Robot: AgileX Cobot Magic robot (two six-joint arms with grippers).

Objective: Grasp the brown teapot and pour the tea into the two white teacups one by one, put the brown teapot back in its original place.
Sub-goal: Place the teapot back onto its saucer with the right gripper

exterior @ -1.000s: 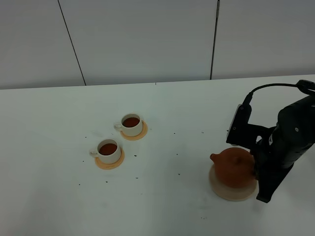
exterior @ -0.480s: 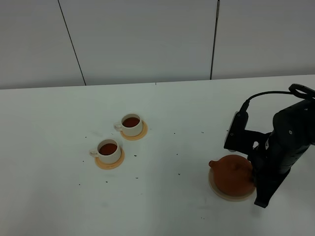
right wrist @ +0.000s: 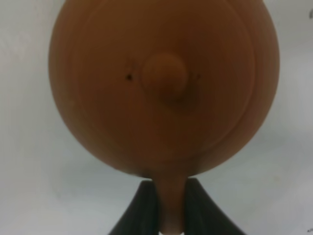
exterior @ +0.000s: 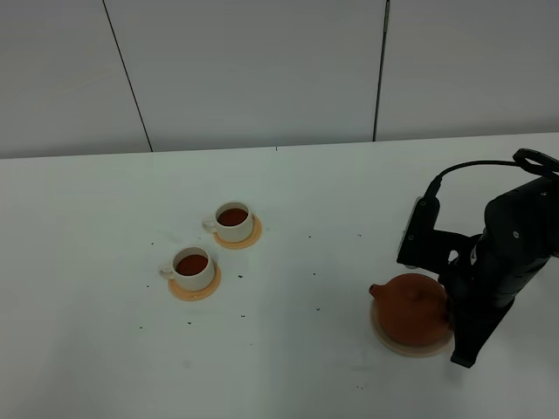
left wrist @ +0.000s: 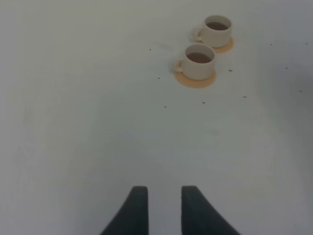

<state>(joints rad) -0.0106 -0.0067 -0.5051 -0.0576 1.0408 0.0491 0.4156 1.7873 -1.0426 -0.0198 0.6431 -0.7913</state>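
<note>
The brown teapot (exterior: 409, 305) sits upright on the pale tan coaster, its original place (exterior: 395, 343), at the right of the table. My right gripper (exterior: 451, 305) is shut on the teapot's loop handle (right wrist: 171, 205). The right wrist view shows the domed lid (right wrist: 164, 78) from above. The two white teacups (exterior: 234, 222) (exterior: 194, 268) stand left of centre, each holding dark tea (exterior: 232, 216). They also show in the left wrist view (left wrist: 198, 62) (left wrist: 216, 30). My left gripper (left wrist: 160, 210) is empty, its fingers a narrow gap apart, well short of the cups.
Each cup stands on a small orange coaster (exterior: 196, 289) (exterior: 255, 234). Small dark specks (exterior: 317, 308) dot the white table. A black cable (exterior: 472, 166) loops over the right arm. A grey panelled wall (exterior: 262, 70) runs behind the table.
The right gripper has lowered the teapot a little down and to the left onto the tan coaster. Cups and left gripper have not moved.
</note>
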